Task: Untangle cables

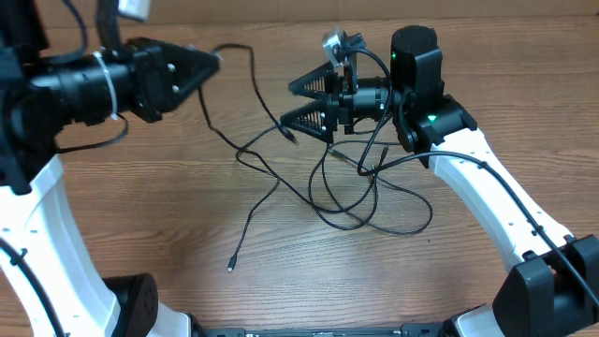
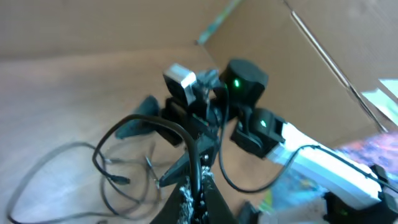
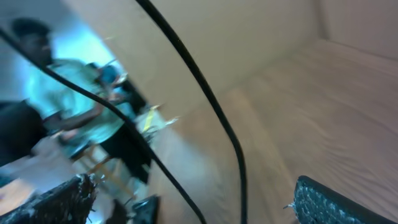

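Observation:
Thin black cables (image 1: 360, 192) lie in tangled loops on the wooden table, below the right arm. One strand trails forward to a tiny plug (image 1: 230, 268). My left gripper (image 1: 213, 62) hovers at the back left, shut on a cable that arcs right and drops toward the tangle. In the left wrist view the left gripper (image 2: 200, 186) pinches that cable (image 2: 144, 121), which loops up and over. My right gripper (image 1: 288, 103) points left, open, just beside the hanging strand. In the blurred right wrist view a cable (image 3: 238, 155) crosses between the fingers of the open right gripper (image 3: 193, 208).
The right arm's base (image 1: 543, 290) stands at the front right and the left arm's base (image 1: 140, 304) at the front left. A cardboard wall (image 2: 298, 74) rises behind the table. A person in a light shirt (image 3: 74, 93) stands beyond the table.

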